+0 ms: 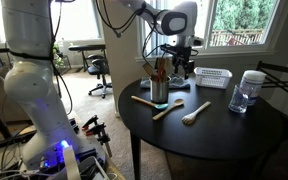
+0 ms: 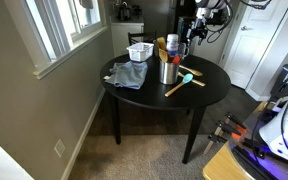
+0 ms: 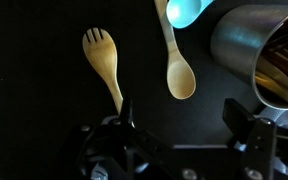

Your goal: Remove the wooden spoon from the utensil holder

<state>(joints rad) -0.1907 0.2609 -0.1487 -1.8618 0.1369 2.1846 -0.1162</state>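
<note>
The shiny metal utensil holder [image 1: 160, 92] stands upright on the round black table and also shows in the other exterior view [image 2: 168, 72] and at the right edge of the wrist view [image 3: 246, 42]. Several wooden handles stand in it [image 3: 282, 72]. A pale wooden spoon [image 3: 179, 72] lies flat on the table beside the holder, and shows in an exterior view [image 1: 167, 109]. My gripper [image 3: 184, 125] is open and empty. It hovers above the table next to the holder, seen in both exterior views [image 1: 180, 62] [image 2: 192, 40].
A wooden fork [image 3: 104, 60] lies left of the spoon, and a light blue spatula head [image 3: 187, 10] lies by the spoon's handle. A white mesh basket [image 1: 212, 77], a clear jar with a white lid [image 1: 248, 92] and a blue cloth [image 2: 129, 75] also sit on the table [image 1: 234, 135].
</note>
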